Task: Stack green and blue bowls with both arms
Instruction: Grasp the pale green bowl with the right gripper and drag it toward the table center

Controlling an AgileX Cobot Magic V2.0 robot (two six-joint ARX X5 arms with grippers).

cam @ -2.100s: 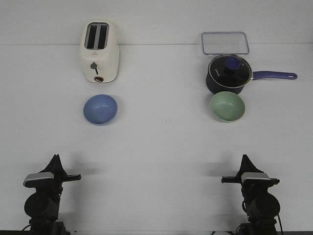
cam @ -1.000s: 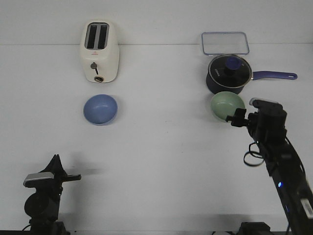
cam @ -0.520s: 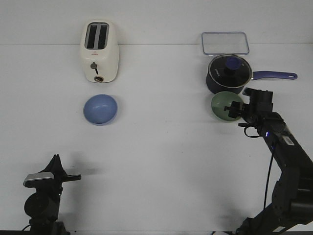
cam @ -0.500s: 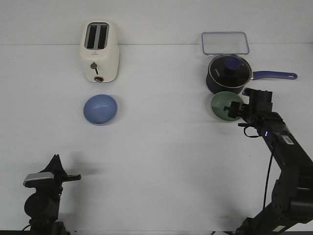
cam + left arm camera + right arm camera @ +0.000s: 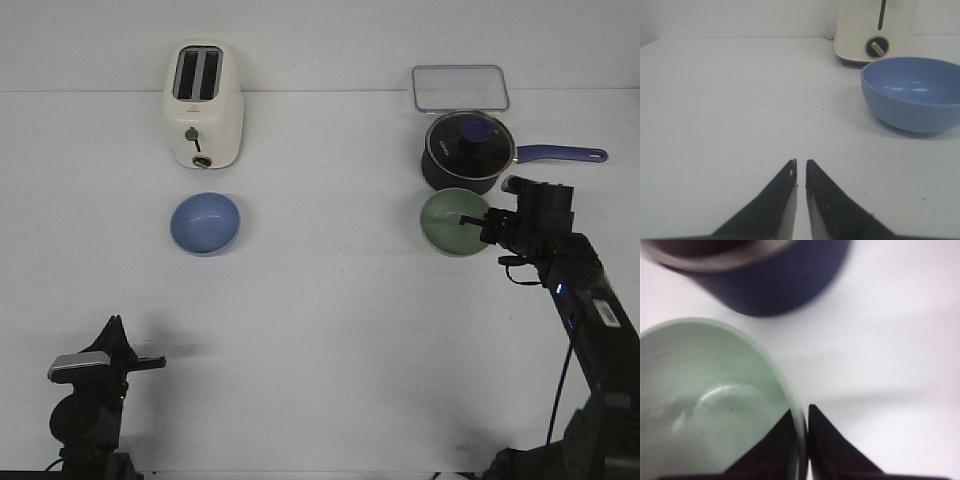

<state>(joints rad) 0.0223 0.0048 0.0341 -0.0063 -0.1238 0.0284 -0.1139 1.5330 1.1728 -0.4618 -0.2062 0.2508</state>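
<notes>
The pale green bowl (image 5: 452, 222) is just in front of the dark blue saucepan, tipped a little toward the camera. My right gripper (image 5: 484, 226) is shut on its right rim, one finger inside and one outside; the wrist view shows the rim (image 5: 801, 440) pinched between the fingers. The periwinkle blue bowl (image 5: 205, 222) sits upright in front of the toaster, at the left. It also shows in the left wrist view (image 5: 912, 93). My left gripper (image 5: 800, 165) is parked at the near left edge (image 5: 118, 335), far from the blue bowl, shut and empty.
A cream toaster (image 5: 203, 104) stands behind the blue bowl. A dark blue lidded saucepan (image 5: 468, 150) with its handle to the right stands just behind the green bowl. A clear rectangular lid (image 5: 460, 88) lies at the back right.
My right arm left its parked spot, reached forward to the green bowl and closed on its right rim. The bowl has shifted slightly left and tilted. The left arm has not moved.
</notes>
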